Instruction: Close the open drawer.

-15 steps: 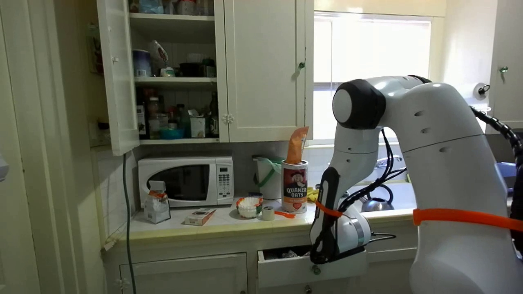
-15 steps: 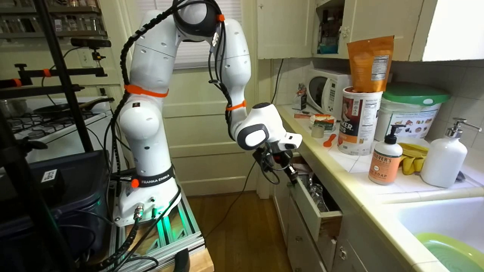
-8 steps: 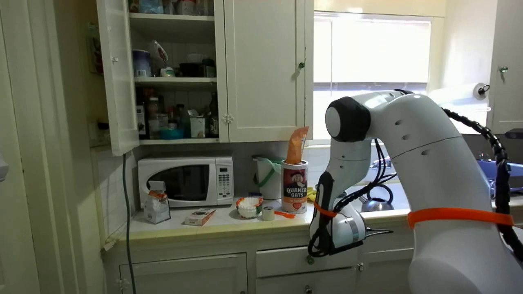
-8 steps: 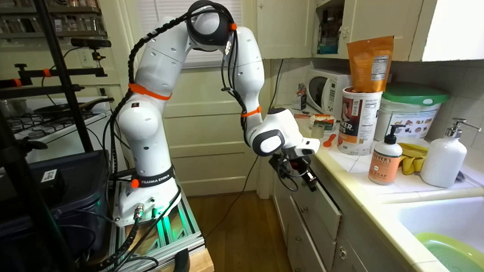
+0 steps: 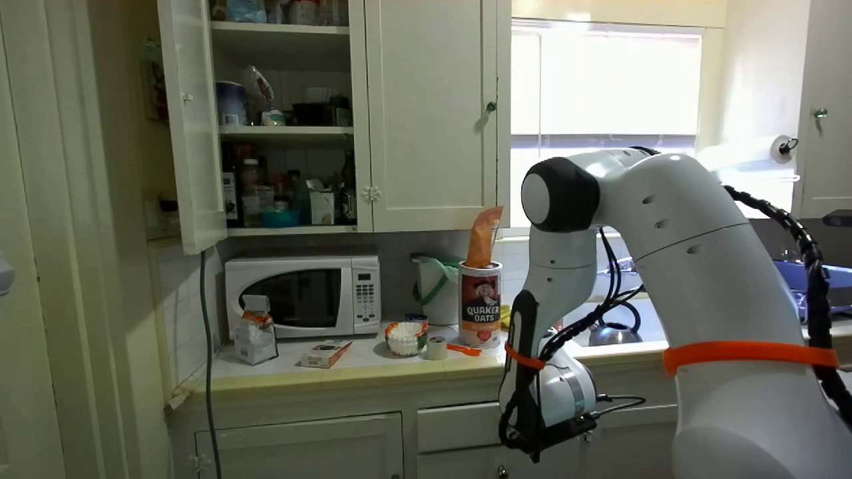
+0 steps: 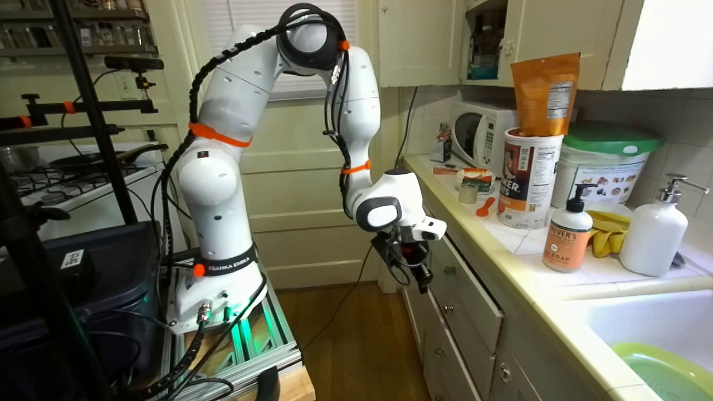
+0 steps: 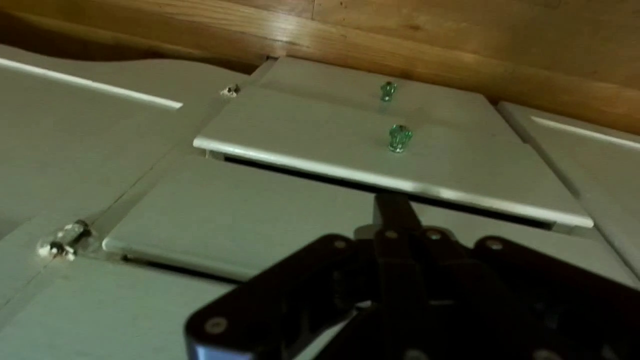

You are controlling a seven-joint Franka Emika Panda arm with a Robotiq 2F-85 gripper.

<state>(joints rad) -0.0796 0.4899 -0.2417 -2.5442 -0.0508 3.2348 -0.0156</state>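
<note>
The wide white drawer [image 6: 470,295] is pushed in under the counter, its front near level with the fronts below. A thin dark gap shows along its top edge. Its inside is hidden. In the other views the drawer also shows, with its front [image 5: 456,428] partly behind the gripper and its face [image 7: 280,215] running behind the fingers. Its green knob [image 6: 449,270] shows in an exterior view. My gripper [image 7: 393,200] is shut and empty, fingertips together, pointing down. In both exterior views the gripper [image 6: 425,288] [image 5: 534,458] hangs in front of the drawers, seemingly apart from the drawer front.
A lower drawer [image 7: 350,135] with a green glass knob [image 7: 400,138] sits below. The yellow counter edge [image 6: 473,228] runs above the drawers. An oats canister [image 5: 479,309] and a soap bottle [image 6: 567,236] stand on the counter. An upper cabinet door [image 5: 193,133] stands open.
One second ago the drawer stood open with its contents showing. Half a second ago it was pushed in, with the gripper at its front. Since then the gripper has moved back and down from it.
</note>
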